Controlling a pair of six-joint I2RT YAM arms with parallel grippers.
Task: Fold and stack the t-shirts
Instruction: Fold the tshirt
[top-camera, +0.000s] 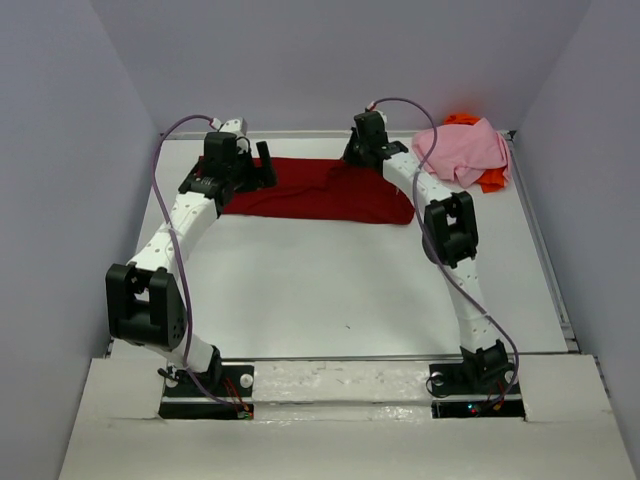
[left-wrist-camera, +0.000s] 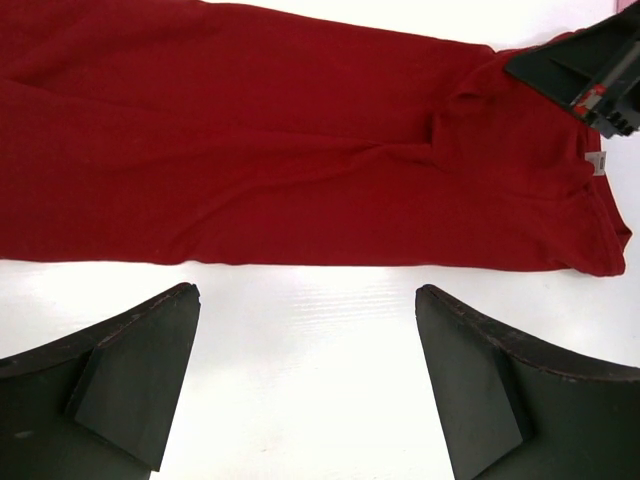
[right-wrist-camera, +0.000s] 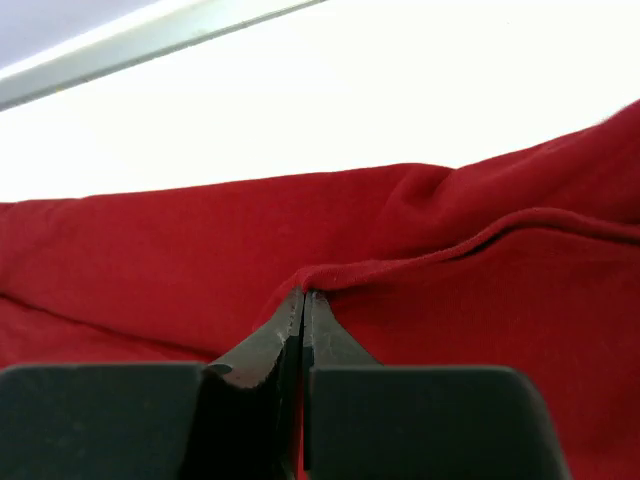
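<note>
Dark red t-shirt (top-camera: 320, 192) looks light and limp, best lifted by its hem. Right gripper (right-wrist-camera: 303, 298) pinches a fold; left gripper (left-wrist-camera: 305, 295) gapes empty.

A dark red t-shirt (top-camera: 320, 195) is being borne flat on the white table's (top-camera: 330, 290) far side; in the far right corner, a pink t-shirt (top-camera: 462, 152) is being borne over an orange t-shirt (top-camera: 494, 182).
</note>
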